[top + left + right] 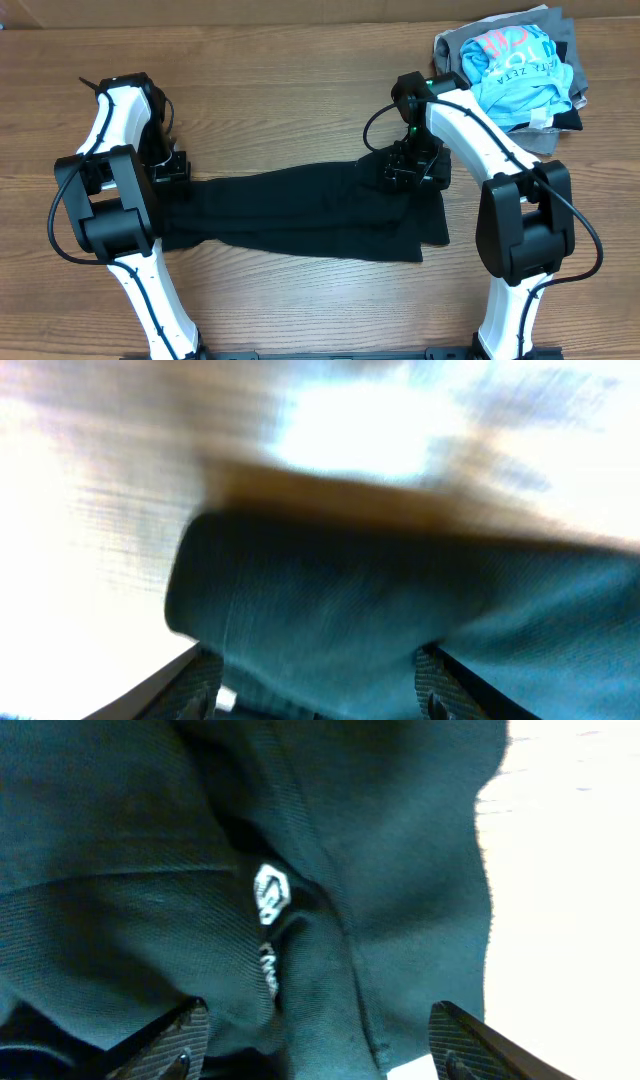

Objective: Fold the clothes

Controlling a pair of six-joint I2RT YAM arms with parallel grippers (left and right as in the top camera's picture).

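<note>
The clothes [300, 215], a black shirt, lie as a long folded band across the table's middle. My left gripper [170, 170] stands at the band's left end and my right gripper [405, 168] at its right end. In the left wrist view the left gripper [320, 695] has its fingers [205, 680] wide apart, with dark fabric [380, 620] lying loose between them. In the right wrist view the right gripper [320, 1045] is also spread, fingers [165, 1040] on either side of the fabric [400, 870]. A small white tag [268, 895] shows just ahead of it.
A pile of other garments sits at the back right corner: a light blue shirt with pink lettering [520, 65] on top of grey cloth [562, 30]. Bare wooden table [300, 80] stretches behind the shirt.
</note>
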